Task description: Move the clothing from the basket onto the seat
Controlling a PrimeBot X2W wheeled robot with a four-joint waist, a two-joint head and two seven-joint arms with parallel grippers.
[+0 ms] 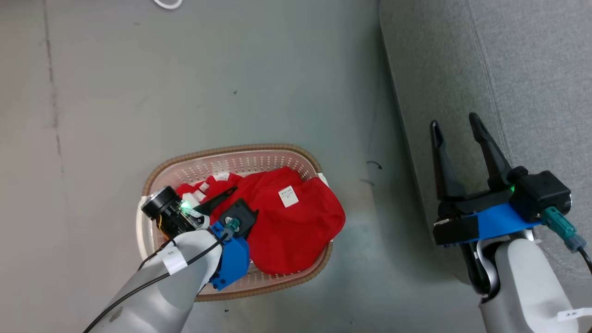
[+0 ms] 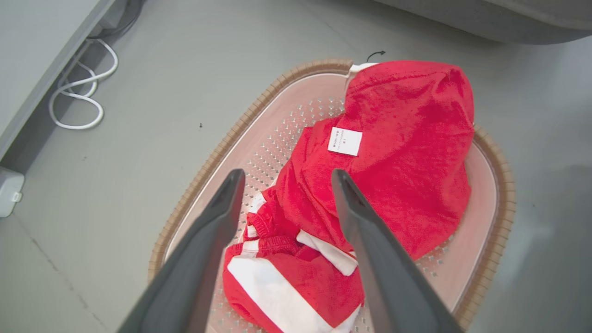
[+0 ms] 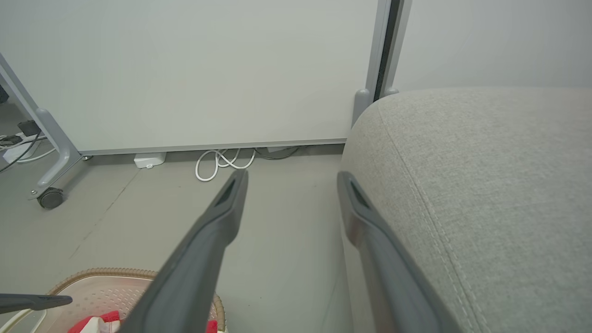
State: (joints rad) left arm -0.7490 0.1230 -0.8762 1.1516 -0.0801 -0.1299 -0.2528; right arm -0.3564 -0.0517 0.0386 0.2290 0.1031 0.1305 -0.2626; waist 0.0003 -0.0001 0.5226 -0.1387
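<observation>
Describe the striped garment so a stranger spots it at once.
Left of the grey sofa, a brown-rimmed basket stands on the floor. Inside, beneath the left gripper, it is the red garment with broad white stripes; its plain red neighbour bears a white tag.

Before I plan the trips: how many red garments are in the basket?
2: a plain red one with a white tag, spilling over the basket rim, and a white-striped one under the left fingers. Others may hide underneath.

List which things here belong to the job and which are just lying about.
Job: red clothing, basket, grey seat, open left claw over the basket.
Lying about: white cable loop, white box by the wall, wheeled frame leg.
</observation>
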